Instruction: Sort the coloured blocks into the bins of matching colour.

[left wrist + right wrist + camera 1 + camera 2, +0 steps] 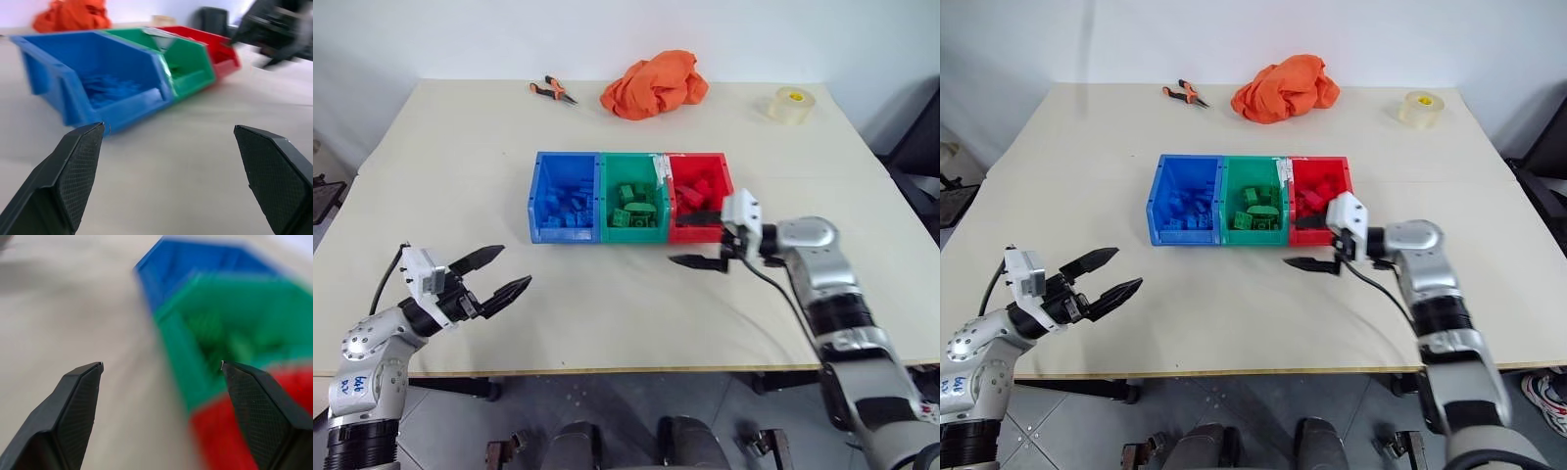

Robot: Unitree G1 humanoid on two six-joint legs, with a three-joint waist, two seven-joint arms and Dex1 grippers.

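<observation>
The three joined bins sit mid-counter (431, 176): blue bin (540, 201) on the robot's left, green bin (607, 196) in the middle, red bin (720, 176) on the right. Each holds blocks of its own colour: blue blocks (570, 206), green blocks (634, 208), red blocks (695, 191). No loose block shows on the counter around the bins, so sorting looks finished or nearly so; this reads as the moment just after a drop rather than a reach.

The right gripper (705, 238) hangs at the front corner of the red bin, pointing toward the robot's left, its jaws spread wide with nothing between them. The left gripper (504, 274) hovers over bare counter, just off the front left corner of the blue bin, also wide and empty.

Next, I judge, the robot should check for any stray block. If none turns up, both arms can simply pull back, the right one clearing the red bin's wall without nudging the row.
</observation>
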